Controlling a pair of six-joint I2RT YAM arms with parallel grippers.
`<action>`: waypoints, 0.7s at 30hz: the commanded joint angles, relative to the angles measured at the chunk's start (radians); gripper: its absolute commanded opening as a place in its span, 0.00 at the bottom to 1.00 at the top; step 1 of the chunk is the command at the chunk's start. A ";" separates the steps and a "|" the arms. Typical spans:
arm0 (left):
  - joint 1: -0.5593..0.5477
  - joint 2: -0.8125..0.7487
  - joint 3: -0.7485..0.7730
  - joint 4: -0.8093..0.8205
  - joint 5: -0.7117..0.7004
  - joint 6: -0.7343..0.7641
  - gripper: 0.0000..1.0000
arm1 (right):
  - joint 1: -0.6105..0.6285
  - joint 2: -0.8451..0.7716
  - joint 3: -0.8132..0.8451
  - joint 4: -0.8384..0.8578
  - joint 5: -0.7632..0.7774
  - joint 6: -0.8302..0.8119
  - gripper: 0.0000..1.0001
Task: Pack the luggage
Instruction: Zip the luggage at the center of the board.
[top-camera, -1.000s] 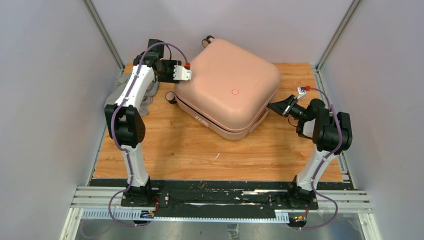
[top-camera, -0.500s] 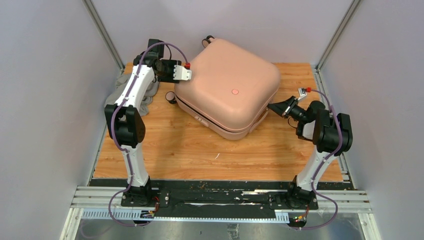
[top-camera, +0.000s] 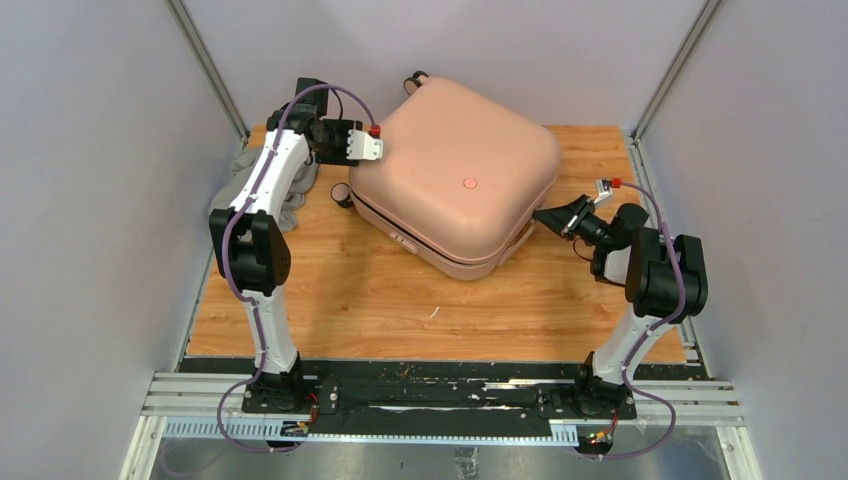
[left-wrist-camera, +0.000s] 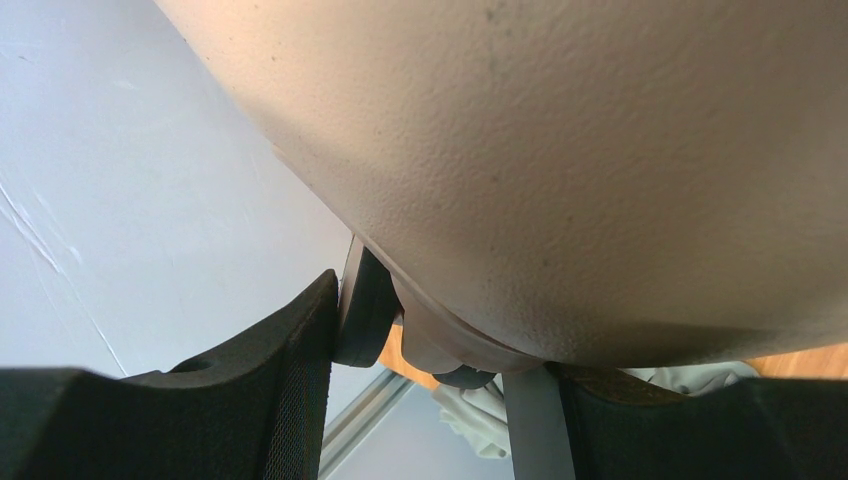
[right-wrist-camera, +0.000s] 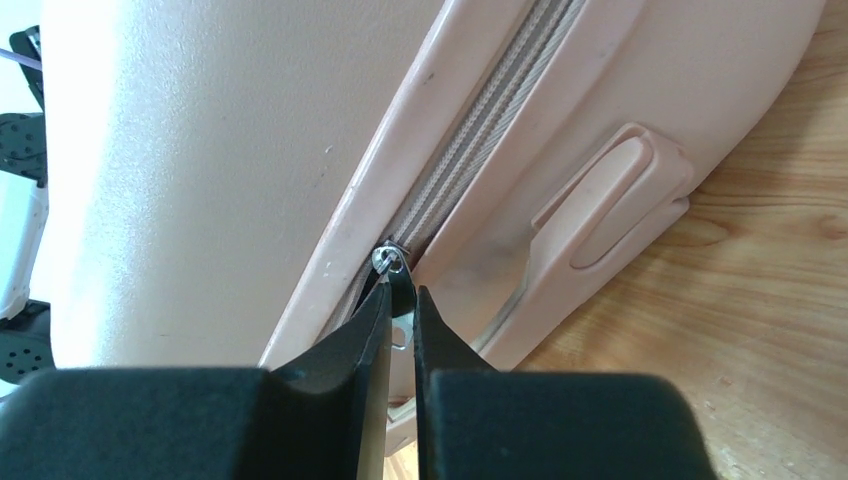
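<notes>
I have the large pale pink hard-shell suitcase (top-camera: 455, 185) lying flat on the wooden counter (top-camera: 380, 300). Its two halves are together, it is turned at an angle toward the far middle, and its small round dot (top-camera: 470, 183) faces up. A black wheel (top-camera: 415, 80) pokes out at its far corner. A crumpled grey cloth (top-camera: 245, 170) lies at the counter's far left edge, partly hidden by my left arm (top-camera: 262, 200).

That arm reaches to the suitcase's far-left corner. In the left wrist view the left jaws stand apart. The rounded pink shell fills the space above them, and a second black wheel (left-wrist-camera: 362, 300) sits just inside one black finger (left-wrist-camera: 250, 400). I cannot tell whether they are pinching that corner or only straddling it.

My right arm (top-camera: 650, 275) comes in low from the right, its tip against the suitcase's right edge. In the right wrist view the right jaws are pinched nearly together on the small silver zipper pull (right-wrist-camera: 392, 262). The pull sits on the beige zipper track (right-wrist-camera: 480, 130) that runs between the two shell halves. Just right of the track is the moulded pink carry handle (right-wrist-camera: 610, 200), lying close against the shell, with counter wood showing beside it.
</notes>
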 joint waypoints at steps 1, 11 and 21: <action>-0.017 -0.071 0.018 0.083 0.048 -0.112 0.00 | 0.050 -0.068 -0.026 -0.129 -0.054 -0.083 0.00; -0.019 -0.085 -0.006 0.084 0.063 -0.127 0.00 | 0.126 -0.241 -0.078 -0.464 -0.028 -0.275 0.00; -0.020 -0.097 -0.024 0.083 0.062 -0.137 0.00 | 0.169 -0.447 -0.066 -0.846 0.100 -0.449 0.00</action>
